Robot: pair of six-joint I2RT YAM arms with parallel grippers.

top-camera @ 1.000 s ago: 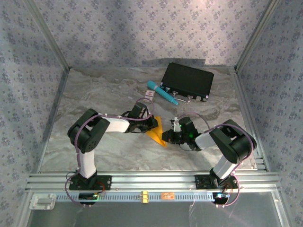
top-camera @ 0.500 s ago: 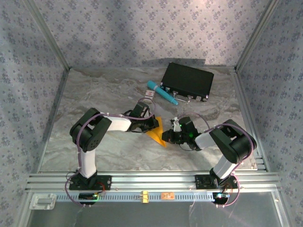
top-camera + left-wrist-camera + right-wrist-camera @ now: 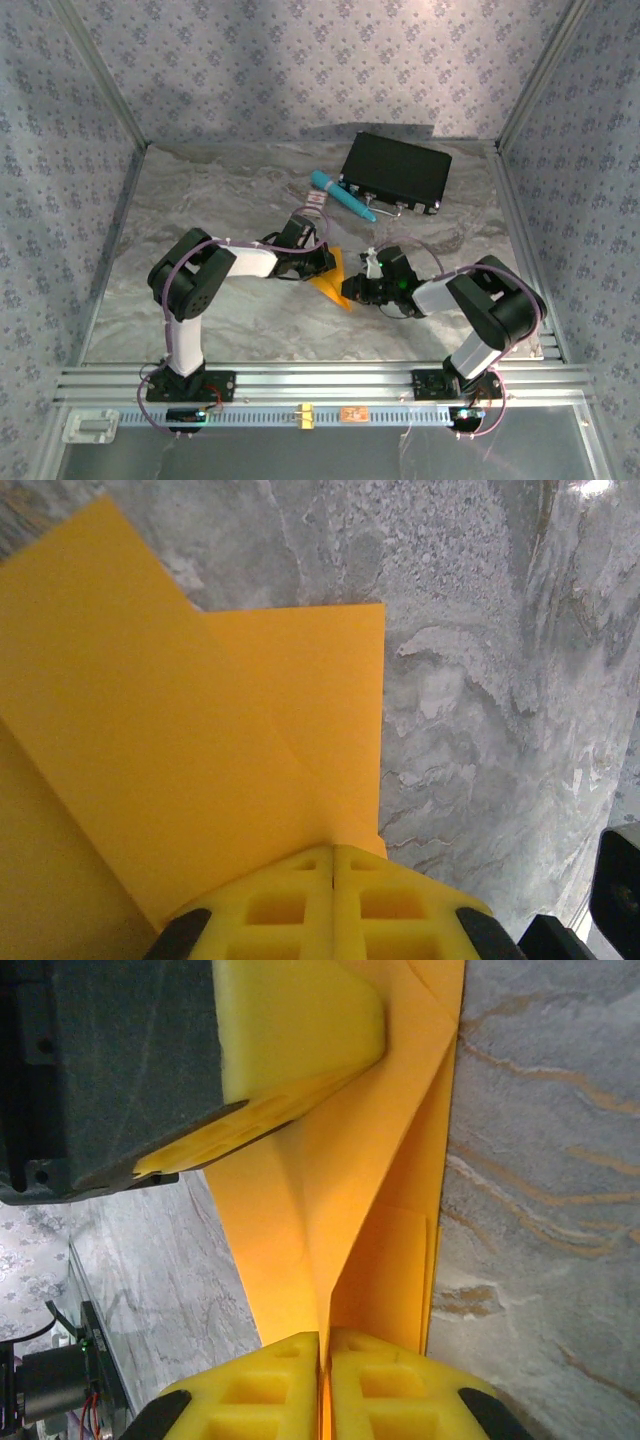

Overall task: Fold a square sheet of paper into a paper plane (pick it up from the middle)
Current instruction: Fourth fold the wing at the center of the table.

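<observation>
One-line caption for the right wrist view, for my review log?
Right gripper pinches and left gripper presses on the creased orange-yellow sheet over the marble table.

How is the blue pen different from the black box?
The pen is teal, the case black. The pen is thin and round, the case flat and boxy. The pen is far smaller than the case. Both lie side by side at the back of the table.

We find open grey marbled tabletop (image 3: 200, 220) left of the left hand (image 3: 323, 262). The right hand (image 3: 352, 290) crowds just beside it, a creased orange-yellow sheet of paper (image 3: 330, 286) between them. Beyond both lie a teal cylindrical pen (image 3: 343, 196) and a black rectangular case (image 3: 396, 172).
</observation>
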